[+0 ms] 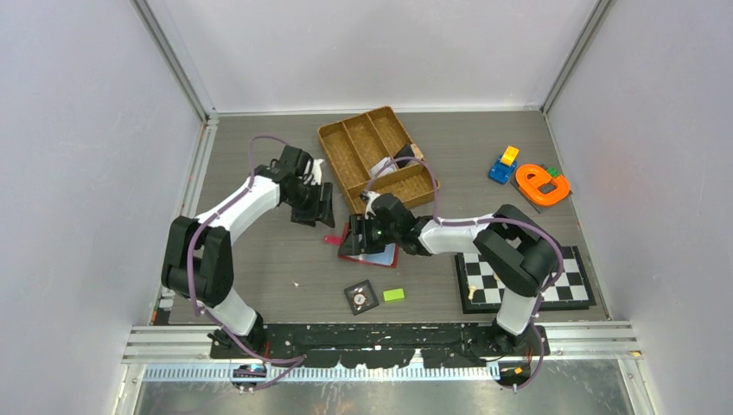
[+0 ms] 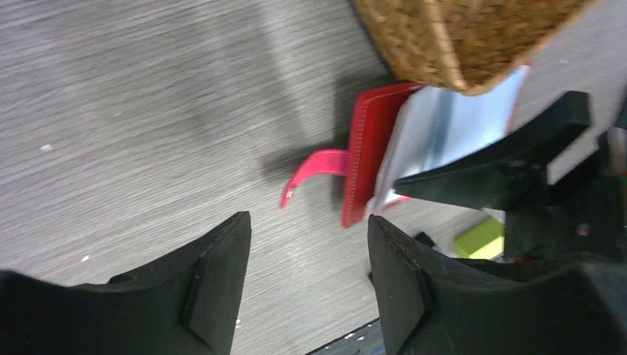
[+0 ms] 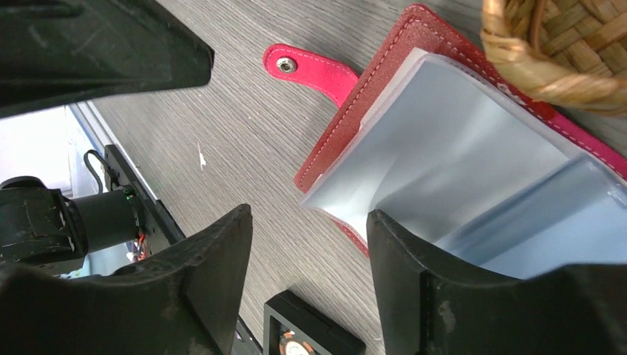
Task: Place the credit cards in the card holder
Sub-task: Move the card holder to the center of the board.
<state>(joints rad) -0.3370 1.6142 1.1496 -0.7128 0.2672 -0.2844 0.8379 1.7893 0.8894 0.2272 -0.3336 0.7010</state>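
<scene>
Camera placement

Top camera looks down from high behind the near edge, covering the whole table [image 1: 285, 259]; both wrist cameras sit low and close, facing the card holder [image 3: 370, 96] from opposite sides; all three share it.

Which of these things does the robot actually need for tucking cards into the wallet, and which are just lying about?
Needed: red wallet, lying open; what look like pale cards in the woven tray.

Lying about: green block, black dial tile, checkerboard, orange toy, blue-and-yellow toy.
</scene>
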